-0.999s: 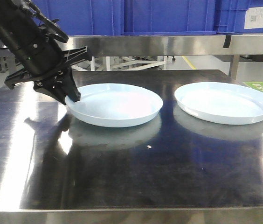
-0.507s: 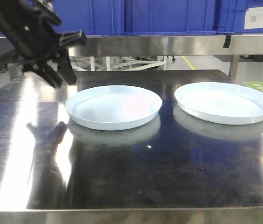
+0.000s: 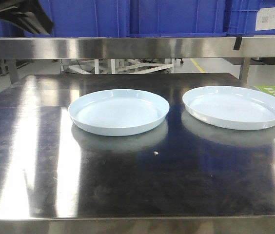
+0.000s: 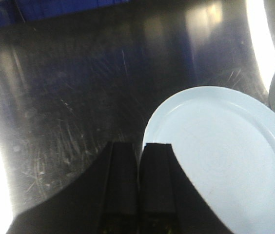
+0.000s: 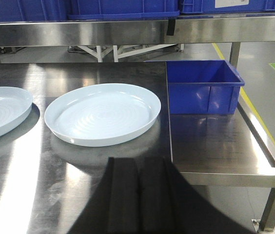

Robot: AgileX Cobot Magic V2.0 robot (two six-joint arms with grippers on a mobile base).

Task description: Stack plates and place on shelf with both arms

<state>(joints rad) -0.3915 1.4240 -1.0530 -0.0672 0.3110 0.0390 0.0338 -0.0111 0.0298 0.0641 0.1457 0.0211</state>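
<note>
- Left gripper point(image 4: 139, 148): fingers almost together with a thin slit between, nothing held. It hangs over the table point(image 4: 69, 97), raised well clear of the left plate point(image 4: 215, 161).
- Opposite side, right gripper point(image 5: 138, 163): fingers look pressed together and empty (they are in shadow, so this is a judgement). It sits low over the table's near edge, short of the right plate point(image 5: 103, 119).
- Both plates lie flat on the table, apart and unstacked. The left plate is mid-table and the right plate is toward the table's right edge.
- Risk: the rims are low and glossy, so a pinch could slip off and a nudge would skate a plate across the slick steel.
- Risk: the right plate lies close to the table's right edge, with a drop there to a lower surface holding a blue bin point(image 5: 203, 92). A sideways push could tip the plate over.
- Risk: once one plate is set on the other, the stack may slide when lifted.
- Hidden: the shelf point(image 3: 152, 47) above the table shows only its front lip below the bins point(image 3: 176, 17), so I cannot tell whether there is room for a stack.
- Cut off: only a corner of the left arm point(image 3: 23, 17) shows in the front view, past the table's far left, and the right arm is absent from that view.
- Hard to read: the pads of the left gripper and right gripper, and a small speck point(image 3: 155, 153) on the table (unidentifiable).
</note>
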